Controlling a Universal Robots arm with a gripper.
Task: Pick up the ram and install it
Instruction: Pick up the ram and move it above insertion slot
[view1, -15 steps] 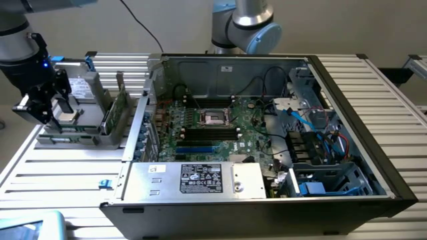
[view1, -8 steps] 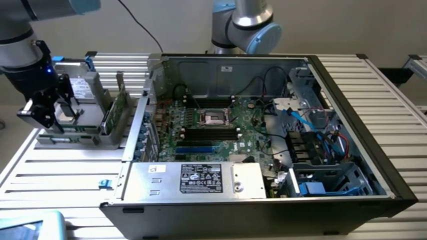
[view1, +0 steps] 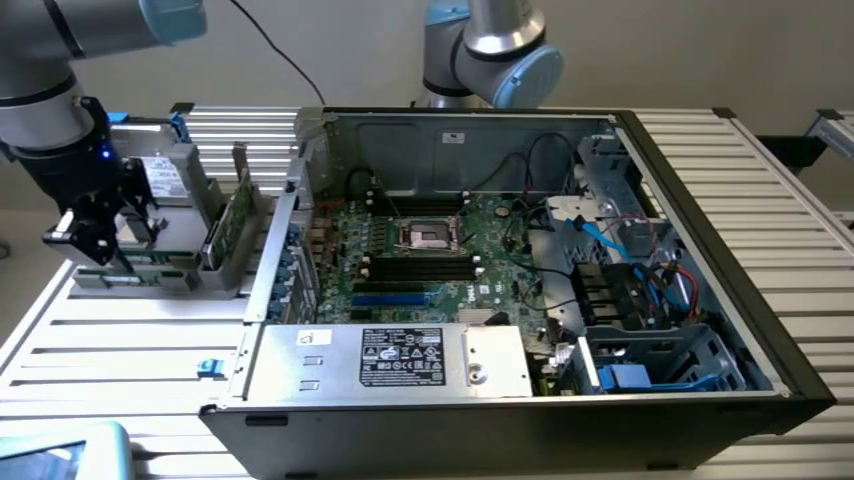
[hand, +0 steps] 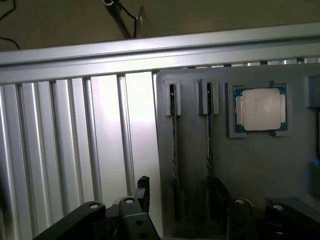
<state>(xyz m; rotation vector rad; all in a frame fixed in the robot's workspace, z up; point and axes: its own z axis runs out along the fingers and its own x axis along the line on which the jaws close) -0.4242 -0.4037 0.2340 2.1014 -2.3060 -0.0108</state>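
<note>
One slatted metal table (view1: 747, 170) carried everything. On it, filling the exterior view from the centre out to four o'clock, lay an open computer case (view1: 534, 430). Its green main board (view1: 501, 265) faced up, and a grey power supply (view1: 387, 358) sat along its six o'clock edge. The arm (view1: 47, 90) stood at ten o'clock in that view, beside the case. It was over a grey tray (view1: 167, 272) that sat on the table at nine o'clock. The gripper (view1: 91, 235) hung low over the tray's outer end, on the side away from the case. In the wrist view the gripper (hand: 180, 200) had its black fingers (hand: 141, 187) spread wide apart, pinching nothing. The ram (hand: 174, 150) stood on edge in a narrow slot of the tray (hand: 250, 170), in line with the gap between the fingers. A second stick (hand: 209, 135) stood in the next slot. Beside that, a square chip (hand: 261, 109) lay flat in its own recess.
</note>
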